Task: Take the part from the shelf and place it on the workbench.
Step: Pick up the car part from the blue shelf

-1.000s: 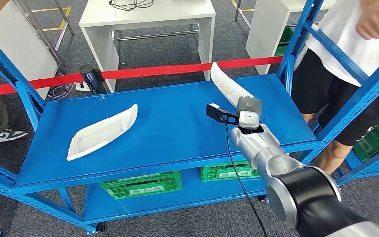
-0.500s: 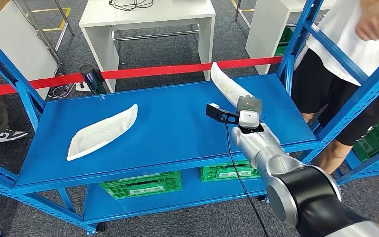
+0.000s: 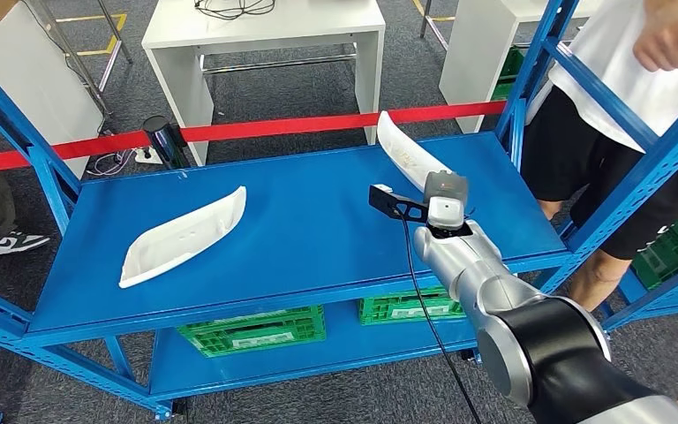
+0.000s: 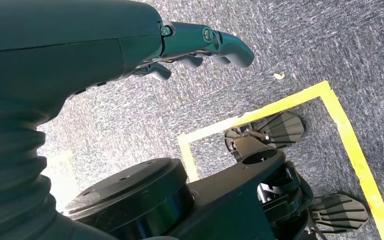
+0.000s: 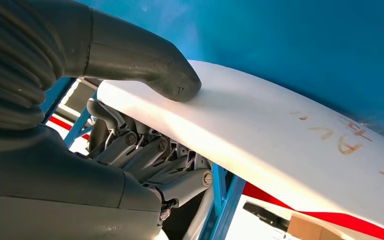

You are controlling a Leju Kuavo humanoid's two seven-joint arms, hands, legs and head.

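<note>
Nothing has moved since the earlier frames: the right hand [image 5: 130,145] still clasps the edge of the white part [image 5: 280,145], seemingly light, stiff and smooth, best held mid-edge.

On the shelf [image 3: 318,230] one part [image 3: 184,236] lies toward the left front, well apart from a second part [image 3: 404,152] at the back edge right of the middle. The right robot hand [image 5: 145,145] holds this second part [image 5: 280,145], thumb on one face, fingers [image 5: 150,155] behind the other. Crates [image 3: 252,329] sit on the level below. A person [image 3: 618,106] stands beyond the right end.
</note>
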